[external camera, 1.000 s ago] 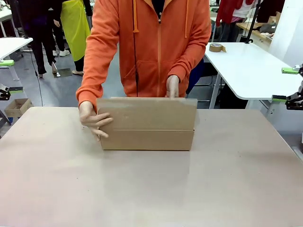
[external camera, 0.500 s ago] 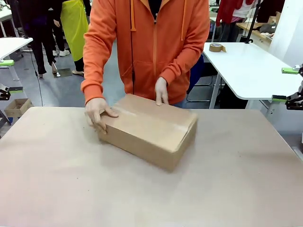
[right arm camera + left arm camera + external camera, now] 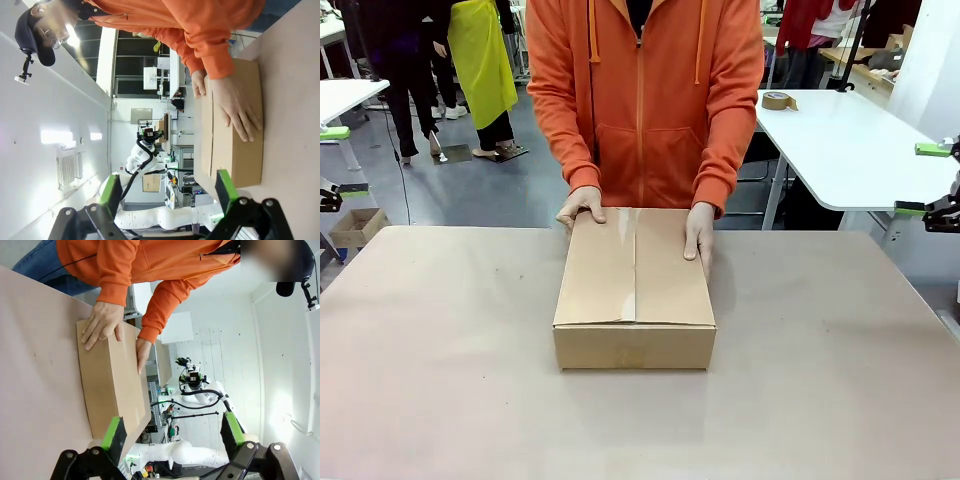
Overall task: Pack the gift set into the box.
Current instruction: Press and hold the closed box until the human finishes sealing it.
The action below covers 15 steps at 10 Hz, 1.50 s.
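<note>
The box (image 3: 634, 290) lies flat in the middle of the table, its flaps closed and a strip of clear tape along the top seam. Its short end faces me. The person in an orange hoodie rests a left hand (image 3: 582, 205) and a right hand (image 3: 699, 230) on its far corners. The gift set is hidden. In the left wrist view my left gripper (image 3: 172, 432) is open, off the table and apart from the box (image 3: 112, 375). My right gripper (image 3: 167, 192) is open too, with the box (image 3: 235, 145) some way beyond it.
The brown table top (image 3: 440, 380) spreads wide on both sides of the box. Behind the person stands a white table (image 3: 850, 150) with a roll of tape (image 3: 778, 100). A small carton (image 3: 355, 225) sits on the floor at far left.
The person has turned the closed box about a quarter turn and laid it flat, short end toward me. Both hands have shifted to its far corners.
</note>
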{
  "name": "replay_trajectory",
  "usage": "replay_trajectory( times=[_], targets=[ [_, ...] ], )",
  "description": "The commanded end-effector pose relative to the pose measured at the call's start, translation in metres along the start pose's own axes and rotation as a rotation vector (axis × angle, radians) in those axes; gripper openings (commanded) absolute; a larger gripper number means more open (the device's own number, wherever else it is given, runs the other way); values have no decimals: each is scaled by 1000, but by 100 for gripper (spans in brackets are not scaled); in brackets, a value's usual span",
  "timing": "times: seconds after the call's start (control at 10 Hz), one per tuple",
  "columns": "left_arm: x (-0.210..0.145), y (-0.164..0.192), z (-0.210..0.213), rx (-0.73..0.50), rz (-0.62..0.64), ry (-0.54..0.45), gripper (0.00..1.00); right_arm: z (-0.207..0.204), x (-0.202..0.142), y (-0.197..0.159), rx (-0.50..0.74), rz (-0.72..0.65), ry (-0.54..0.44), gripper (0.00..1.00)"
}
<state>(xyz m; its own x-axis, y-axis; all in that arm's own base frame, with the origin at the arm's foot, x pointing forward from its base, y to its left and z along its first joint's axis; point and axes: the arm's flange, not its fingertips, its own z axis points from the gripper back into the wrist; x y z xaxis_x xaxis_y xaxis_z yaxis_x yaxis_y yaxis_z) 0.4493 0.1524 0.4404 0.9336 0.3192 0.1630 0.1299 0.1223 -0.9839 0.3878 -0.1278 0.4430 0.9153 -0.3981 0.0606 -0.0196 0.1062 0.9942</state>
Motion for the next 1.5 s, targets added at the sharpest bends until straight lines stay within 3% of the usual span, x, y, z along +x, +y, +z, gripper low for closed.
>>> replay_trajectory(
  times=[0.0,0.3,0.4,0.5,0.6,0.7,0.8,0.9,1.0,1.1,1.2,1.3,1.4],
  targets=[
    [-3,0,0,3,-6,0,100,0,-1,2,-11,-5,-2,100],
    [-3,0,0,3,-6,0,100,0,0,0,0,0,0,100],
    [0,0,0,0,0,0,100,-35,1,15,-80,178,84,100],
    [-8,-5,-55,-68,-188,247,100,-92,-5,27,-120,397,242,100],
    [-20,-9,-105,-80,-240,384,100,-144,-18,35,-118,516,381,100],
    [-35,-12,-154,-97,-427,424,100,-193,-42,41,-72,710,490,100],
    [-54,-9,-186,-135,-758,448,100,-222,-68,44,-18,973,558,100],
    [-71,2,-210,-187,-951,472,100,-240,-96,37,14,1139,660,100],
    [-73,6,-211,-100,-1075,341,100,-233,-104,29,-81,1073,732,100],
    [-62,-18,-216,-73,-562,501,100,-247,-92,52,-121,695,583,100],
    [-62,-18,-216,-73,-562,501,100,-247,-92,52,-121,695,583,100],
    [-62,-18,-216,-73,-562,501,100,-259,-111,45,-123,835,696,100],
    [-70,-7,-230,-65,-683,493,100,-291,-102,45,11,1119,827,100]
  ],
)
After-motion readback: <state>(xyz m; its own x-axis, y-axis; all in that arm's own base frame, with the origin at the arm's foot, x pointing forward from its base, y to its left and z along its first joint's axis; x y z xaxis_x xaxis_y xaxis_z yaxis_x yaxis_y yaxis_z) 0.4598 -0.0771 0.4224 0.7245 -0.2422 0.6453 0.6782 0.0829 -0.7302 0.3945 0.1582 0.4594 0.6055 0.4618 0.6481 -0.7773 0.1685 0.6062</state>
